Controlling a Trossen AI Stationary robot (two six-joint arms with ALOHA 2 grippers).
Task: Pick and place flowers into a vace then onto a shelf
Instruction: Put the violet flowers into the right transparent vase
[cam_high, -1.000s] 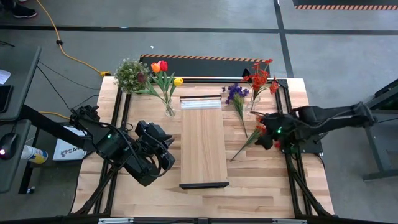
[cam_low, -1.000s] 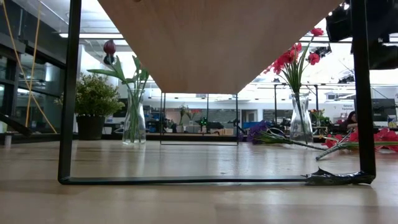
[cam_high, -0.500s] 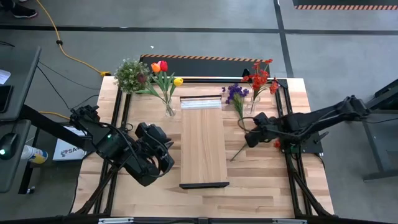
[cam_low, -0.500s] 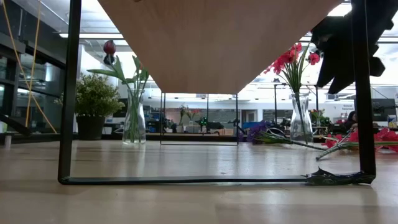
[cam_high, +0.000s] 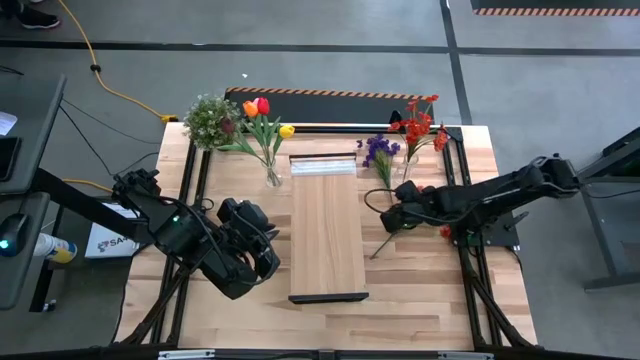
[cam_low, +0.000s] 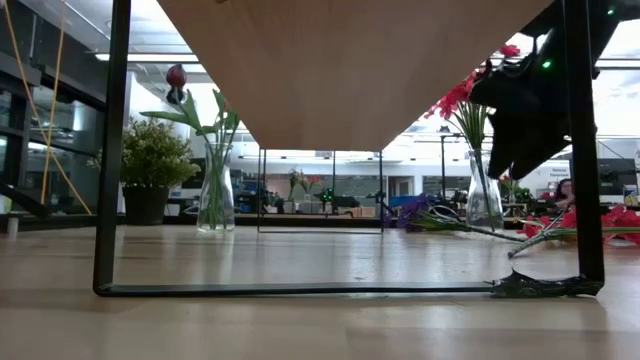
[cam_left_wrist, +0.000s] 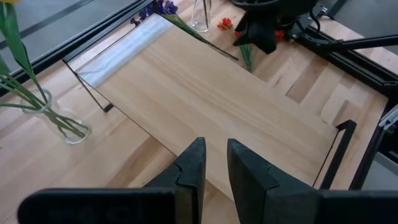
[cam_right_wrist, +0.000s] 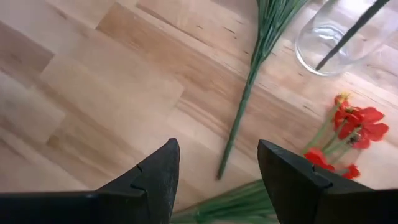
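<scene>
The right gripper (cam_high: 385, 222) has swung in from the table's right edge and now hangs with its fingers spread wide and empty over the purple sprig (cam_high: 381, 160) lying flat right of the shelf (cam_high: 326, 233). I judge a pick of that stem comes next. The glass vase (cam_right_wrist: 339, 31) with red sprays (cam_high: 418, 125) stands just beyond, leaving little room. The left gripper (cam_left_wrist: 211, 163) waits near the shelf's left side, fingers slightly parted, holding nothing.

We are seeing bare shelf (cam_high: 325, 230) offering passage; a glass vase (cam_right_wrist: 339, 34) and loose stem (cam_right_wrist: 242, 106) are crowding the right gripper (cam_high: 387, 220).
</scene>
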